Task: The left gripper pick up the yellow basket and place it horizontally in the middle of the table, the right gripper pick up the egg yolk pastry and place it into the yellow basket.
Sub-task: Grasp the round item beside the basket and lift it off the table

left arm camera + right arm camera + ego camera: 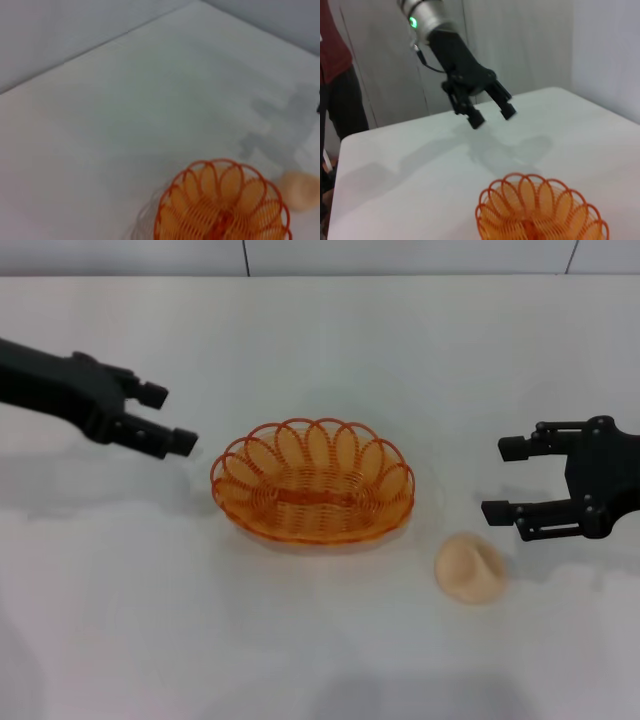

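Note:
The yellow basket (312,482) lies flat in the middle of the white table, its long side across my view; it also shows in the left wrist view (222,207) and the right wrist view (540,212). It is empty. The egg yolk pastry (470,567) sits on the table right of and nearer than the basket, also in the left wrist view (301,190). My left gripper (168,418) is open and empty, raised left of the basket; the right wrist view shows it too (492,114). My right gripper (505,480) is open and empty, just beyond and right of the pastry.
The white table (320,330) runs to a wall at the back. A person in dark red stands past the table's far side in the right wrist view (335,75).

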Robot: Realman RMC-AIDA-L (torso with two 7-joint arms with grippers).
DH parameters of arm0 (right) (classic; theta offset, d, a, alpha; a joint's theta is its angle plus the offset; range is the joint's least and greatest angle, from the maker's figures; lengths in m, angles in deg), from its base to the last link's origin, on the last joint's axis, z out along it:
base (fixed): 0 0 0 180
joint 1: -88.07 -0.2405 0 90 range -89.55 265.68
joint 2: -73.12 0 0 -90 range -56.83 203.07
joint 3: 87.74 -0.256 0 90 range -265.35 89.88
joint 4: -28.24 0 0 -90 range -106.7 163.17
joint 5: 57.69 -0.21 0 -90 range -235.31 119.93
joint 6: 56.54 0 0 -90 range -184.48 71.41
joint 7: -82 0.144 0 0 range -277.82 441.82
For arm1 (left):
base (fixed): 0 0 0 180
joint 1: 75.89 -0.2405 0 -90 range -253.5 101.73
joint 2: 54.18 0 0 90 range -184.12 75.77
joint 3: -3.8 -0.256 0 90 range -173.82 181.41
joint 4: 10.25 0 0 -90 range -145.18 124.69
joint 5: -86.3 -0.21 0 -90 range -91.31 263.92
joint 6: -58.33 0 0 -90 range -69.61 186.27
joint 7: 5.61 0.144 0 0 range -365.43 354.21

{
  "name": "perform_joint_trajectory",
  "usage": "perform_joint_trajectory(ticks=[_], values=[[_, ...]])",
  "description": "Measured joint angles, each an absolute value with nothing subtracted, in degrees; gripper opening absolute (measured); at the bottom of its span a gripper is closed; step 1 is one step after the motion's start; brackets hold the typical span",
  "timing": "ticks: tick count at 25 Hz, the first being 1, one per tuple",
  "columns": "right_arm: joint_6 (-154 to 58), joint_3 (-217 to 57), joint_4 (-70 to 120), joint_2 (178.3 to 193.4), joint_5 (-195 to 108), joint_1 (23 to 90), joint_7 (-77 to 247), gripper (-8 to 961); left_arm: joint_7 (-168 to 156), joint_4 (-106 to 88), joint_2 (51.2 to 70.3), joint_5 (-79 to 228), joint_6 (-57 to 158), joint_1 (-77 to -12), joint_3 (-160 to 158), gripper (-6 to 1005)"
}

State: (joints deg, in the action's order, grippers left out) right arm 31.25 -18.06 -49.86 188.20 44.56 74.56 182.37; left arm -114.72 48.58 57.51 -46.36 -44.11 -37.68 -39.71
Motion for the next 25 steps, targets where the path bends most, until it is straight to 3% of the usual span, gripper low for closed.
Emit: perform_joint_trajectory(ticks=[8, 25], values=[[31.73, -17.45, -50.06, 188.16, 47.35, 73.24, 184.81, 753, -109.76, 49.97, 58.11, -46.36, -45.27, -40.03, -40.44, 888], [29.86, -15.79, -45.93, 188.26, 50.64, 72.88, 184.85, 752, -101.68, 49.61, 61.86, -45.64, -45.35, -40.52, -40.49, 888]])
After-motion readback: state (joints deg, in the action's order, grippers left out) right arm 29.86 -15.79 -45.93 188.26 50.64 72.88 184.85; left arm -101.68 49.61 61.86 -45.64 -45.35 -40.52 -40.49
